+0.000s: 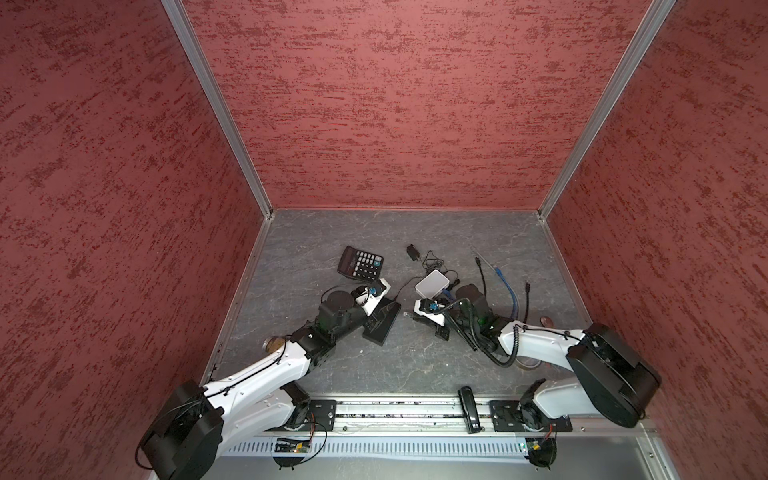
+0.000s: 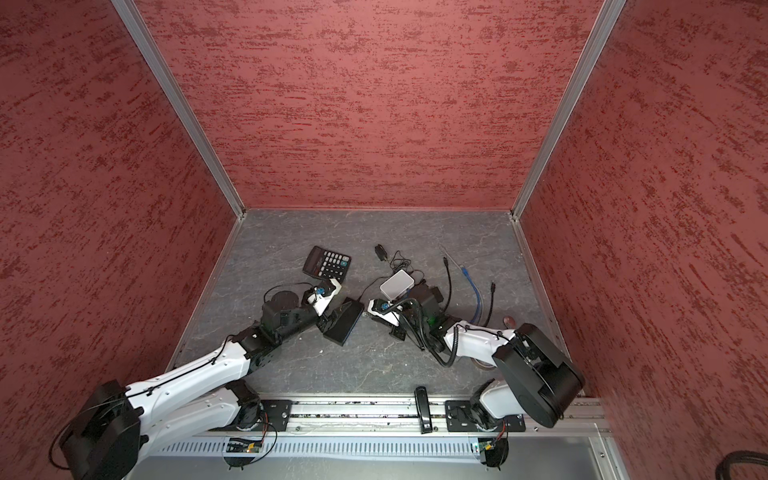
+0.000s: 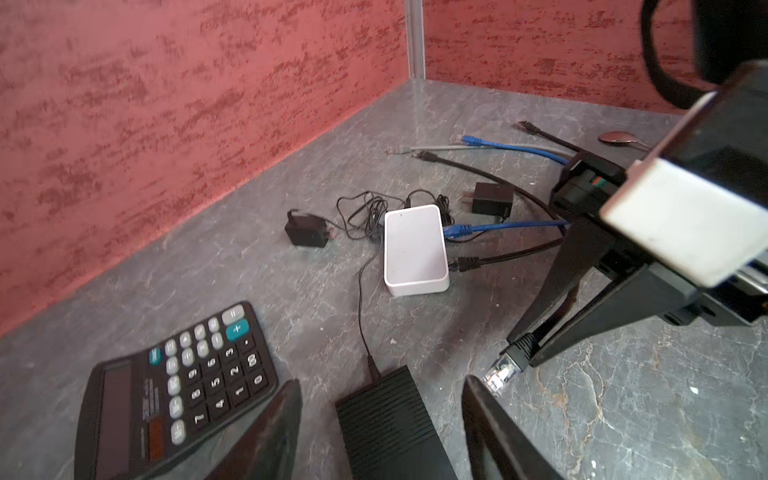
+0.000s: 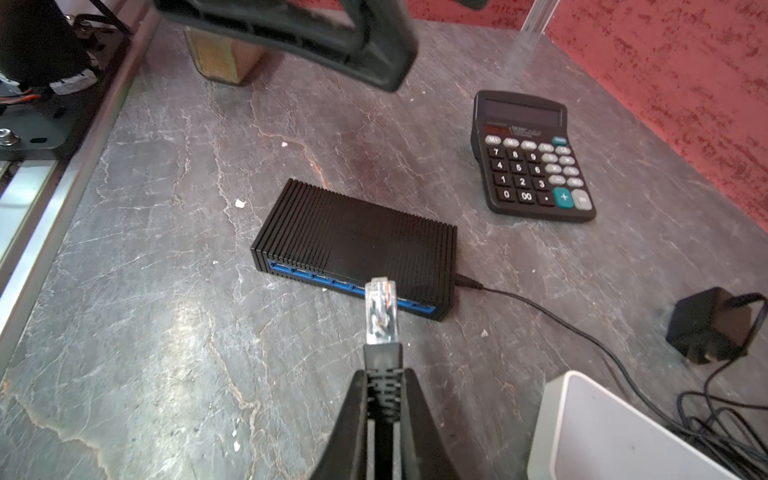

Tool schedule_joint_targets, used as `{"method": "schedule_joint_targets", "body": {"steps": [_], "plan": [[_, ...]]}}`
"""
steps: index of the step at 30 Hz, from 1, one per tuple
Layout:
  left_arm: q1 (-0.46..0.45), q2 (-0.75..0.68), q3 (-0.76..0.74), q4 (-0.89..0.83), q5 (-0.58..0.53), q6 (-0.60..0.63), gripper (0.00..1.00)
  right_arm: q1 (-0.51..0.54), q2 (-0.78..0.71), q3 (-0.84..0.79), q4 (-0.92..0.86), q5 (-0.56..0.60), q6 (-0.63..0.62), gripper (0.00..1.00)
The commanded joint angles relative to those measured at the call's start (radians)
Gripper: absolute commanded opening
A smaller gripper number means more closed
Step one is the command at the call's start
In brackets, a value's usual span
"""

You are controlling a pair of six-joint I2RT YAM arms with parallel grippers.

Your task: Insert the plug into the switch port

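Observation:
The black ribbed switch (image 4: 353,245) lies flat on the table, its blue port row (image 4: 332,284) facing my right gripper. The clear plug (image 4: 379,311) sticks out of my right gripper (image 4: 383,374), which is shut on the plug's black boot. It points at the port row, a short way from it. In the left wrist view the plug (image 3: 500,372) hangs beside the switch (image 3: 386,419), apart from it. My left gripper (image 3: 382,382) is open, its fingers (image 3: 266,436) on either side of the switch's cord end with gaps on both sides. Both top views show the switch (image 1: 382,322) (image 2: 344,322) between the arms.
A calculator (image 1: 360,261) lies behind the switch. A white box (image 1: 432,284) with blue and black cables plugged in sits beside my right arm. Power adapters (image 3: 305,232) (image 3: 492,199), tangled cords and loose cable ends (image 1: 509,291) lie further back. A brown roll (image 1: 272,343) sits by the left arm.

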Motion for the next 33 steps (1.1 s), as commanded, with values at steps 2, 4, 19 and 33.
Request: {"method": "schedule_joint_targets", "body": {"steps": [2, 4, 19, 33], "plan": [[0.027, 0.052, 0.078, -0.198, -0.024, -0.181, 0.62, 0.035, 0.025, 0.005, 0.043, 0.113, 0.140, 0.03], [0.047, 0.106, 0.118, -0.255, -0.027, -0.252, 0.62, 0.058, 0.065, 0.005, 0.053, 0.160, 0.172, 0.03], [0.071, 0.434, 0.248, -0.295, -0.031, -0.418, 0.62, 0.141, 0.170, 0.024, 0.121, 0.293, 0.263, 0.03], [0.073, 0.513, 0.235, -0.216, 0.023, -0.445, 0.61, 0.166, 0.242, 0.056, 0.132, 0.335, 0.283, 0.03]]}}
